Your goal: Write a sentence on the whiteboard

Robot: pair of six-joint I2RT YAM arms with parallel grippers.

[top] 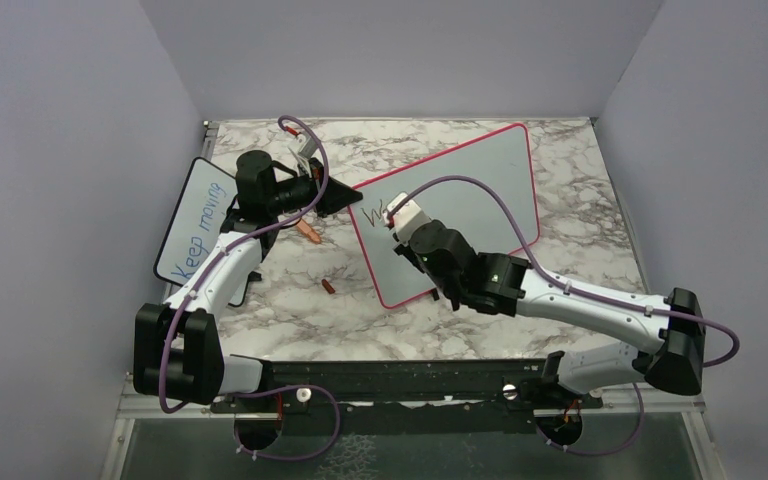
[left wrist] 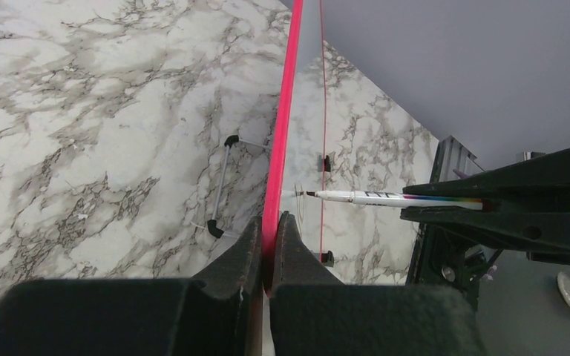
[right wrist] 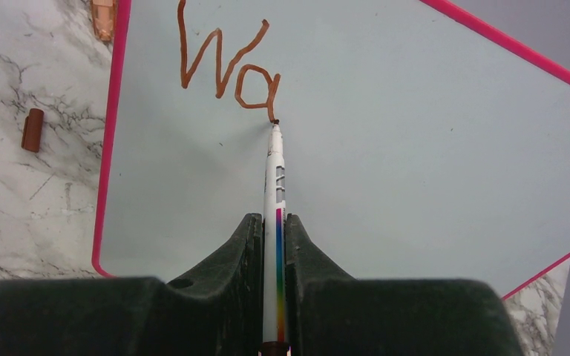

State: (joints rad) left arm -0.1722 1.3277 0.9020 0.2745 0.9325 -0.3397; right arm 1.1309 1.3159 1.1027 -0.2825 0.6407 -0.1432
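The whiteboard (top: pixel 460 200), grey-white with a pink-red frame, stands tilted on the marble table. My left gripper (left wrist: pixel 270 222) is shut on its frame edge (left wrist: pixel 282 133); it also shows in the top view (top: pixel 338 196). My right gripper (right wrist: pixel 271 221) is shut on a white marker (right wrist: pixel 274 178) with a rainbow stripe. The marker tip touches the board at the foot of the letter "a". The sentence (right wrist: pixel 226 63) reads only "Wa" in red-brown; it also shows small in the top view (top: pixel 372 213). The marker also shows in the left wrist view (left wrist: pixel 371 197).
A smaller black-framed board (top: pixel 196 222) with blue writing "Keep moving" leans at the left. A red-brown marker cap (top: pixel 329 286) lies on the table left of the whiteboard, also in the right wrist view (right wrist: pixel 33 130). Another orange-brown piece (top: pixel 309 231) lies near the left gripper.
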